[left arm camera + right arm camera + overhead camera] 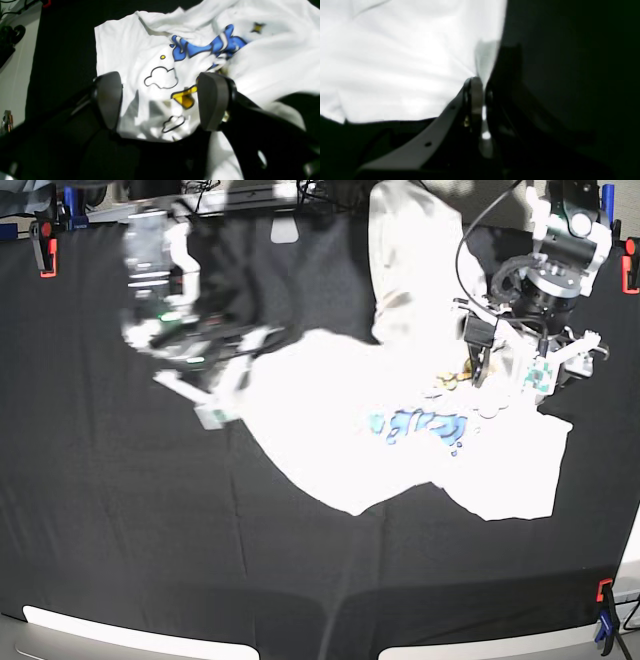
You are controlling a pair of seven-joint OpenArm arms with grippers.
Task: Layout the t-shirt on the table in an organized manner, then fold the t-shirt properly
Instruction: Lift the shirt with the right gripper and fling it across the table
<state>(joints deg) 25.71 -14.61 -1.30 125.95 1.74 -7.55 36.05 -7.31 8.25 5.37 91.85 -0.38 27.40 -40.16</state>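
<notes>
The white t-shirt (pixel 330 450) lies crumpled, print side up, on the black-covered table (pixel 120 520). One part runs up toward the far edge. Its blue lettering (pixel 420 425) shows right of the middle. My right gripper (pixel 225 395), blurred at the left of the base view, is shut on the shirt's left edge. The right wrist view shows the fingers (pixel 475 97) pinching white cloth (pixel 395 62). My left gripper (pixel 161 100) is open and hovers over the printed front (pixel 155 57), with cloud outlines between the fingers. In the base view it (pixel 500 375) is above the shirt's right part.
Red clamps sit at the table's far left (pixel 45 230) and far right (pixel 630 265) edges, and a red and blue one (pixel 603 605) is at the near right corner. Cables and gear lie beyond the far edge. Pale strips line the near edge.
</notes>
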